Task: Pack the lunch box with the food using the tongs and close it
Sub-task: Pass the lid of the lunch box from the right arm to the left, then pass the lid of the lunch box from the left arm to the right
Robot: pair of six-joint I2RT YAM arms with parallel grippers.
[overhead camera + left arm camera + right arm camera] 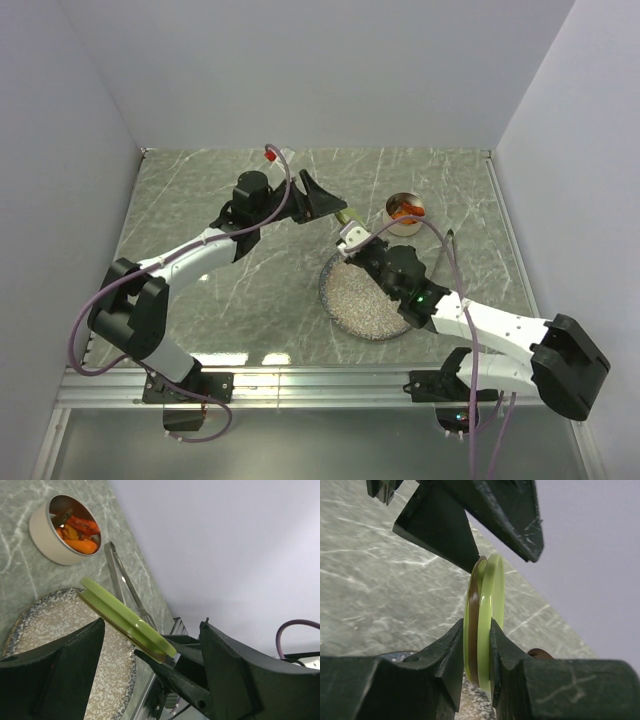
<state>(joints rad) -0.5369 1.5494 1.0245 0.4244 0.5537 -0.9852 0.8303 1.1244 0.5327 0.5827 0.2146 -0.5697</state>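
Note:
The lunch box (404, 210) stands uncovered on the table behind the plate, with orange and red food (77, 532) inside it. Its lime-green lid (485, 610) is held on edge above the plate's far rim, and my right gripper (482, 645) is shut on its lower rim. My left gripper (150, 650) is open, its fingers (65, 670) standing wide to either side of the lid (125, 617) without touching it. The thin tongs (122, 582) lie flat on the table to the right of the lunch box (42, 532) and the plate.
A large speckled grey plate (365, 300) lies under the right arm with no food showing on it. White walls close in the marbled table on three sides. A metal rail runs along the near edge by the arm bases.

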